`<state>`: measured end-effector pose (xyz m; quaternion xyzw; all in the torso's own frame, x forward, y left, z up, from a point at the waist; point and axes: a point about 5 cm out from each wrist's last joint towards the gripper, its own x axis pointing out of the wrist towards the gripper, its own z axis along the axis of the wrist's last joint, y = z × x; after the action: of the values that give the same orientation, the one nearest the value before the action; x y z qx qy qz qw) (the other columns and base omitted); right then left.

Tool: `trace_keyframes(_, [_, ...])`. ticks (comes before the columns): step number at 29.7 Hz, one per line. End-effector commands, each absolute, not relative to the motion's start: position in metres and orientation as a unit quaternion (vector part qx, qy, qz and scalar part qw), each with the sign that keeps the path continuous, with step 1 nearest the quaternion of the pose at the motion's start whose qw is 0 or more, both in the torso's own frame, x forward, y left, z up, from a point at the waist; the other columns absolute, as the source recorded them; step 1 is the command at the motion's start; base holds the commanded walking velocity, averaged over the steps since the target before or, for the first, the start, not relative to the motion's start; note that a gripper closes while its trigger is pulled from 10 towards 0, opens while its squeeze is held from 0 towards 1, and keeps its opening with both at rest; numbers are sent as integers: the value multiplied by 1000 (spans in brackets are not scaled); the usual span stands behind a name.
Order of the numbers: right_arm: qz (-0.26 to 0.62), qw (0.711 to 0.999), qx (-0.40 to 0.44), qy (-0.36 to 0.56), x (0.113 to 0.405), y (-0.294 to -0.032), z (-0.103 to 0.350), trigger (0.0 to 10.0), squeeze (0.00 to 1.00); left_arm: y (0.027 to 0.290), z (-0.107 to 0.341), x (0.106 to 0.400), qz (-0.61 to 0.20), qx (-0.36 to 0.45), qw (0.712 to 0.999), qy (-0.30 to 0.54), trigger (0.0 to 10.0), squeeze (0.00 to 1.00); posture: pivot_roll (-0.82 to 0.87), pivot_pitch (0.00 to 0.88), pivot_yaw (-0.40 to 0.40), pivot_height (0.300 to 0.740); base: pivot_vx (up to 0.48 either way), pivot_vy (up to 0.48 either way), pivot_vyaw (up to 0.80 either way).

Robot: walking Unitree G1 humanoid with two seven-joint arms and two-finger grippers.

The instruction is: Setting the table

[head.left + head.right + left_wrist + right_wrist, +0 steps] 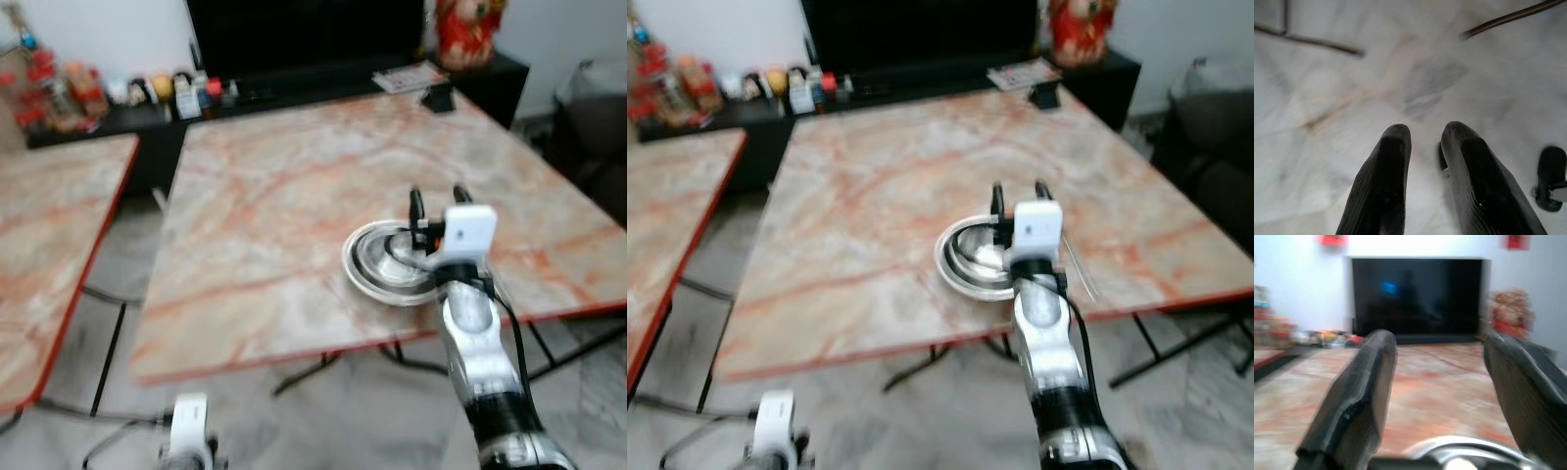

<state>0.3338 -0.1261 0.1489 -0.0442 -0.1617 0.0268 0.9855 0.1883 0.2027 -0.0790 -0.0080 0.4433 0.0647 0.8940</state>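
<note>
At the far left stands a second marble-patterned table (49, 255) with a red edge, apart from the main one. Behind it, a low dark shelf (118, 122) carries small bottles and jars (181, 93), blurred.

The left gripper (1422, 134) hangs low beside the table, pointing down at the pale tiled floor (1327, 98); its two black fingers (1386, 166) sit close together with only a narrow gap and nothing between them.

The main surface (294, 196) is pinkish marble with a red rim. A black screen (304, 34) stands behind it.

Near the front edge of the surface, right of centre, lies a shiny metal bowl (377, 259). The right gripper (437, 204) is above the bowl's far side, its fingers (1359, 401) spread wide, gripping nothing; the bowl's rim shows beneath them in the right wrist view.

At the far right corner sits a red and gold figure (468, 29), with a flat booklet (407, 76) and a small dark object (438, 96) nearby.
</note>
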Motion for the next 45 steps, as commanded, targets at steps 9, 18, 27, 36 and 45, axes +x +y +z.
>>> trace_keyframes(9, [14, 984, -47, -169, 336, -132, 155, 10000, 0, 202, -81, 185, 65, -8, 890, 450, 10000, 0, -215, 0, 100, 740, 0, 480, 0])
trace_keyframes(18, [13, 988, -45, -149, 332, -129, 145, 10000, 0, 204, -80, 186, 72, -12, 891, 448, 10000, 0, -197, 0, 102, 740, 0, 480, 0])
trace_keyframes(27, [22, 988, -39, -145, 333, -125, 144, 10000, 0, 206, -80, 187, 72, -8, 891, 449, 10000, 0, -187, 0, 110, 740, 0, 480, 0])
trace_keyframes(36, [37, 988, -41, -146, 334, -121, 146, 10000, 0, 204, -79, 188, 72, -10, 892, 447, 10000, 0, -201, 0, 105, 740, 0, 480, 0])
trace_keyframes(45, [44, 988, -42, -143, 333, -120, 145, 10000, 0, 204, -80, 187, 71, -8, 892, 447, 10000, 0, -202, 0, 103, 740, 0, 392, 0])
